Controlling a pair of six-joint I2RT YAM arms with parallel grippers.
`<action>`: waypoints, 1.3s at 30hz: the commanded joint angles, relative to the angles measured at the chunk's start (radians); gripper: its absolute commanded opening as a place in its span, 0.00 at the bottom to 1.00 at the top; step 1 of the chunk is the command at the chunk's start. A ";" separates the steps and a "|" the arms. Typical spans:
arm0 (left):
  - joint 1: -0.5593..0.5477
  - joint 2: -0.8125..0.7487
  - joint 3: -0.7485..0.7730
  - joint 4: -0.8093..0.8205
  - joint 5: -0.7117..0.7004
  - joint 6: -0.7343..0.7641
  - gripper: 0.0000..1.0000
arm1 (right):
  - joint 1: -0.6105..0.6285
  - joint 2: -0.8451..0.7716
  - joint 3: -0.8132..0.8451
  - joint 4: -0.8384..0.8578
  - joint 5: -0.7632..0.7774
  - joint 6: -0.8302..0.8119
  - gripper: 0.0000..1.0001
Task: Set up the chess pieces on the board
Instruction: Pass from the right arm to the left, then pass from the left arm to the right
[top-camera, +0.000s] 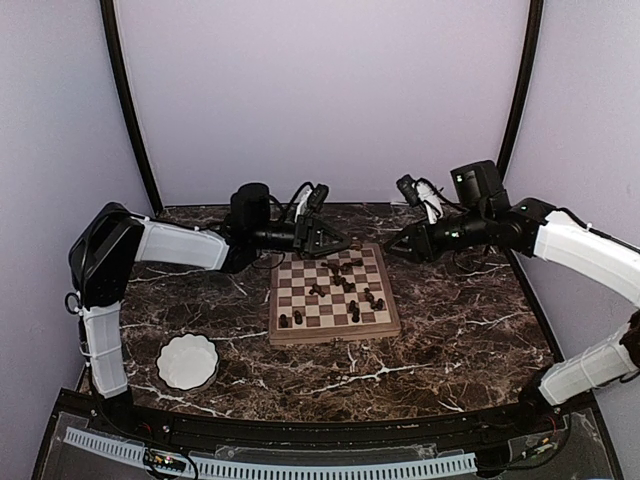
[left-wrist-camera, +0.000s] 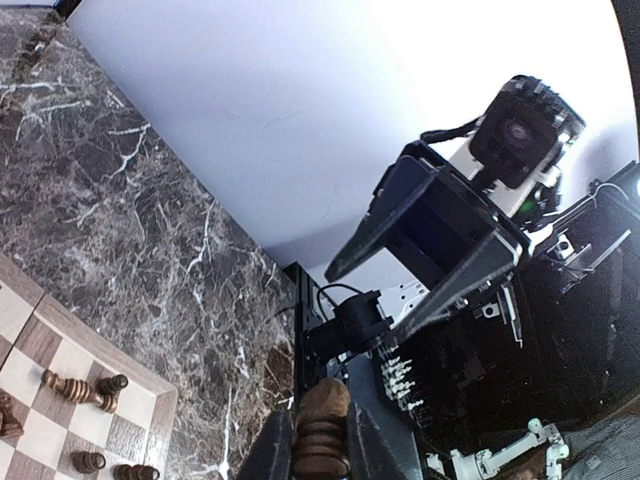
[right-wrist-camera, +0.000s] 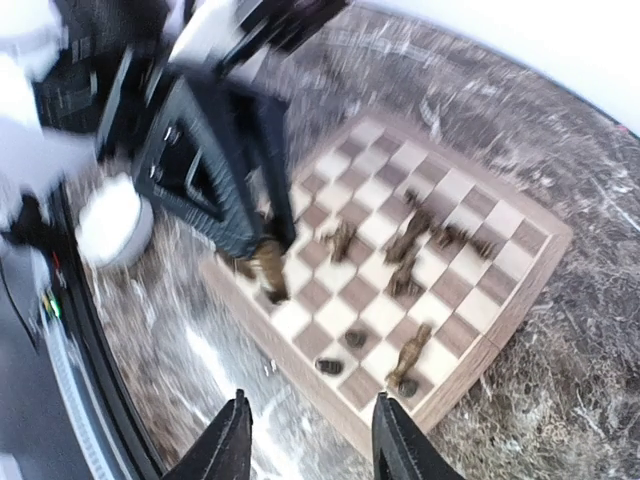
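The L gripper (top-camera: 322, 240) is pinched tight on one brown chess piece (left-wrist-camera: 322, 432) so it can't drop. It hangs over the middle of the far edge of the board (top-camera: 335, 333), prob. to pass that piece to the R gripper. The piece doesn't touch the board.

The R gripper (right-wrist-camera: 312, 415) has its jaws apart w/ nothing in between. It sits by the far right corner of the board, off to the side, I think so it can come in and take the piece from the L gripper.

The other chess pieces (top-camera: 345, 283) are on the board but all mixed up in the middle, not in neat rows. Some lie on their sides, e.g. a tipped piece (left-wrist-camera: 75, 388) near the edge. So there's lots left to do.

A white bowl (top-camera: 187, 361) sits on the table (top-camera: 460, 330), well apart from the board.
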 joint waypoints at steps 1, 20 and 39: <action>0.018 0.023 0.006 0.342 0.067 -0.227 0.00 | -0.059 -0.048 -0.089 0.319 -0.196 0.218 0.40; 0.029 0.128 0.007 0.664 0.202 -0.570 0.00 | -0.004 0.140 0.027 0.375 -0.332 0.153 0.41; 0.055 0.146 0.020 0.679 0.195 -0.581 0.00 | 0.042 0.196 0.087 0.268 -0.293 0.073 0.35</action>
